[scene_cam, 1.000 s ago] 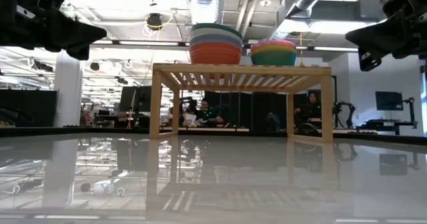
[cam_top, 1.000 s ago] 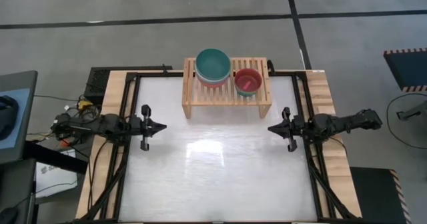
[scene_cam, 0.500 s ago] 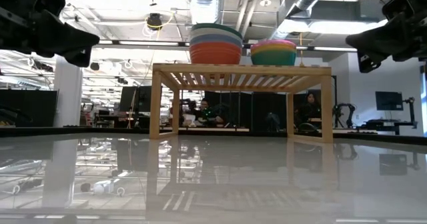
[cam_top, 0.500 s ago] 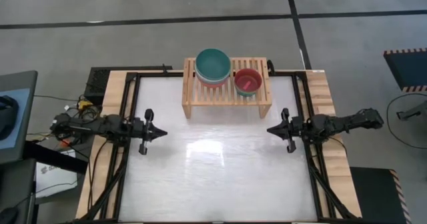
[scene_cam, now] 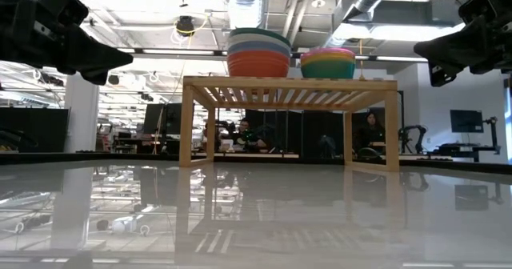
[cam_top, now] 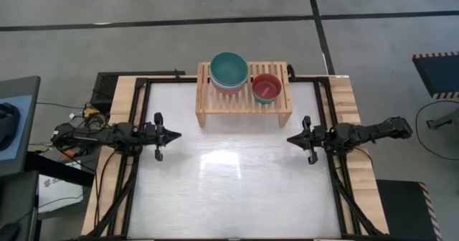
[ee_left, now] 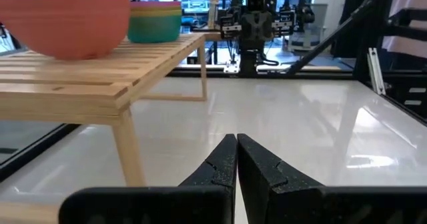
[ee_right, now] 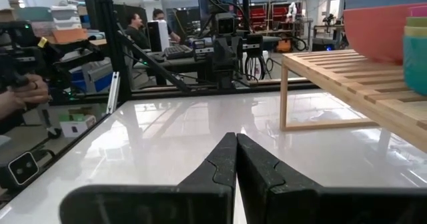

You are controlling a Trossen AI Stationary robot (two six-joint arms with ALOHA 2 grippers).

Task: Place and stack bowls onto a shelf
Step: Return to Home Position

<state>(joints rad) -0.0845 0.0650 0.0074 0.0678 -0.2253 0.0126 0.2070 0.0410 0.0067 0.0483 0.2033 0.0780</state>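
Observation:
The light-wood shelf (cam_top: 244, 97) stands by its two side legs at the table's far edge. Two stacks of bowls rest on its slatted top. The left stack (cam_top: 229, 70) has a teal bowl on top and a red one at its base (scene_cam: 258, 62). The right stack (cam_top: 267, 87) is topped by a pinkish-red bowl, with yellow and green beneath (scene_cam: 327, 63). My left gripper (cam_top: 178, 134) hovers shut above the table's left side, short of the shelf. My right gripper (cam_top: 289, 139) hovers shut at the right side. Both point toward the table's middle.
The glossy white table (cam_top: 229, 183) lies between black side rails. The shelf (ee_left: 100, 71) stands close beside my left gripper (ee_left: 236, 141), and also beside my right gripper (ee_right: 235, 139), whose view shows the shelf (ee_right: 360, 84). A person's hand (ee_right: 20, 91) shows beyond the table's near side.
My left gripper has swayed a little toward the near edge and back, and has sunk slightly in the low view; it stays shut. The bowls and the shelf have not moved.

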